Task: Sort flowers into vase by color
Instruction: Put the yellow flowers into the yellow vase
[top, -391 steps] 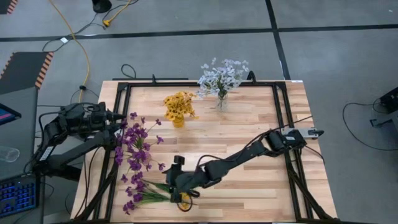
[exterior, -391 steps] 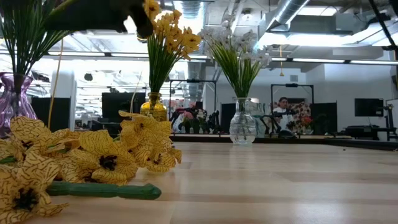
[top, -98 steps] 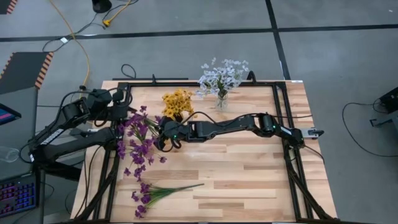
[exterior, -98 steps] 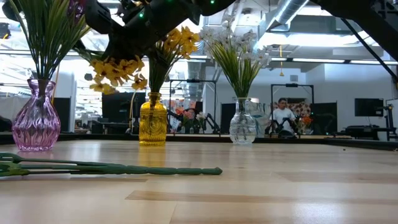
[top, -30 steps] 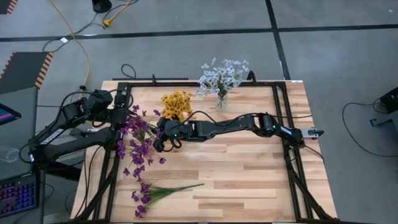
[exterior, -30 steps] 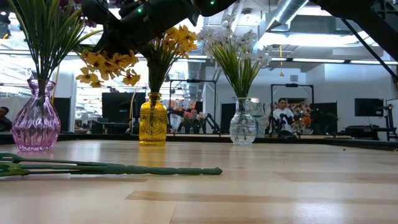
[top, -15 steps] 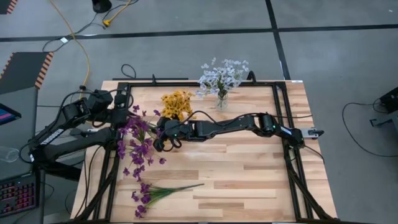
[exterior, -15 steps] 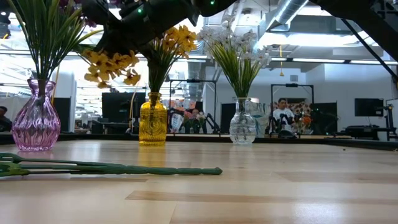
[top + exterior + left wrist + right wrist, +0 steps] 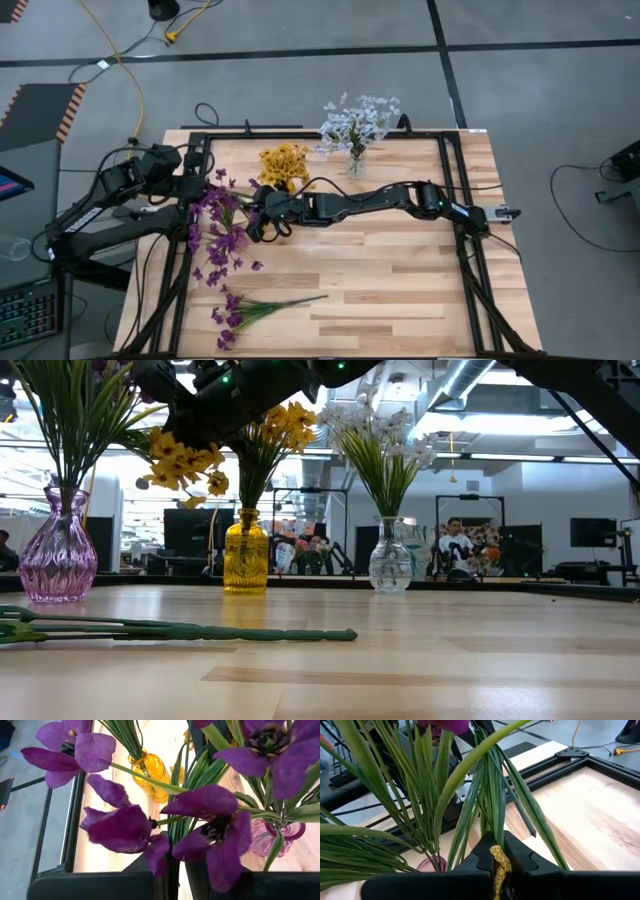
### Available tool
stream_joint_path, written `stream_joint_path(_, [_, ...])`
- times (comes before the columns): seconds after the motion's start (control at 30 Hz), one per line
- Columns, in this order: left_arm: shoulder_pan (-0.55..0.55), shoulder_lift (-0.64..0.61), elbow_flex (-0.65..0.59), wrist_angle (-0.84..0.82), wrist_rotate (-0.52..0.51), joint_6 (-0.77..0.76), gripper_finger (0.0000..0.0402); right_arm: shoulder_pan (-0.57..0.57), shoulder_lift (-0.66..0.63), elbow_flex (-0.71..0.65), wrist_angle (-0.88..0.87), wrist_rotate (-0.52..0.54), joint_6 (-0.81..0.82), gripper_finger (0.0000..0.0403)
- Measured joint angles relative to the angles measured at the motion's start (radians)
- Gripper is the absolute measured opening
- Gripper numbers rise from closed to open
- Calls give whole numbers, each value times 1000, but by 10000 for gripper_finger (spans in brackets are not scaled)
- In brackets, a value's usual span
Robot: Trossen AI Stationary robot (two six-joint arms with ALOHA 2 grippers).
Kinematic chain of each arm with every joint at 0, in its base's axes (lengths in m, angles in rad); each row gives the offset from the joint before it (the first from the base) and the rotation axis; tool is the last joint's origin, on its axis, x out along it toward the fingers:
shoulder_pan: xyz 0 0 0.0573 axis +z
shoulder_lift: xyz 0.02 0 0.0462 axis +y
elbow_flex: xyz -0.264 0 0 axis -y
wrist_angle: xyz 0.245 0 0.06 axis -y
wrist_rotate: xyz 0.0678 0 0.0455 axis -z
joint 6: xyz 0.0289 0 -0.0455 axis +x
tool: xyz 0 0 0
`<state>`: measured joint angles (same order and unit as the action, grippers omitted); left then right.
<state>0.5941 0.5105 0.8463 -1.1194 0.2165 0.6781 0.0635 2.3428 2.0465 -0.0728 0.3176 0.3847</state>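
Note:
My right gripper (image 9: 262,214) reaches across the table to the left half, high above it, shut on a yellow flower spray (image 9: 186,464). The spray hangs between the purple vase (image 9: 58,556) and the yellow vase (image 9: 246,556). The yellow vase holds yellow flowers (image 9: 285,168). My left gripper (image 9: 192,186) is at the left edge among the purple flowers (image 9: 215,228), shut on green stems (image 9: 176,851). White flowers (image 9: 356,124) stand in a clear vase (image 9: 390,558). One purple spray (image 9: 256,308) lies flat on the table near the front. My right gripper pinches the yellow spray (image 9: 499,864) between its two fingers; only a yellow bit shows between them, and which part it is I cannot tell. The spray is lifted clear, and its blossoms (image 9: 186,464) hang below the gripper. My left gripper pinches thin green stems of the yellow spray (image 9: 175,862) between its two fingers. Purple blossoms (image 9: 210,827) spread out just past the fingertips, and other stems stand in the purple vase (image 9: 272,837).
A black frame (image 9: 320,134) runs round the table top. The three vases stand in a row along the far and left part of the table. People and equipment show in the room behind (image 9: 455,548).
The yellow spray in my right gripper has moved from the front of the table to between the purple vase and the yellow vase, now hanging clear of the table. My left arm has moved a little lower, and its gripper has turned and closed.

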Motion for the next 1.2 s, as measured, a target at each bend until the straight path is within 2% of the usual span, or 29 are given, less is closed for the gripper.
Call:
stream_joint_path(0.13, [0,0,0,0,-1,0,35,0,0,0,0,-1,0,64])
stream_joint_path(0.33, [0,0,0,2,-4,0,33,1,0,0,1,-5,0,116])
stream_joint_path(0.53, [0,-1,0,3,-51,-3,32,1,0,0,-3,-5,0,151])
stream_joint_path(0.83, [0,-1,0,-9,-184,-20,32,4,0,0,-86,-9,0,151])
stream_joint_path(1.2, [0,-1,0,-10,-340,-60,32,18,0,0,-105,-10,0,146])
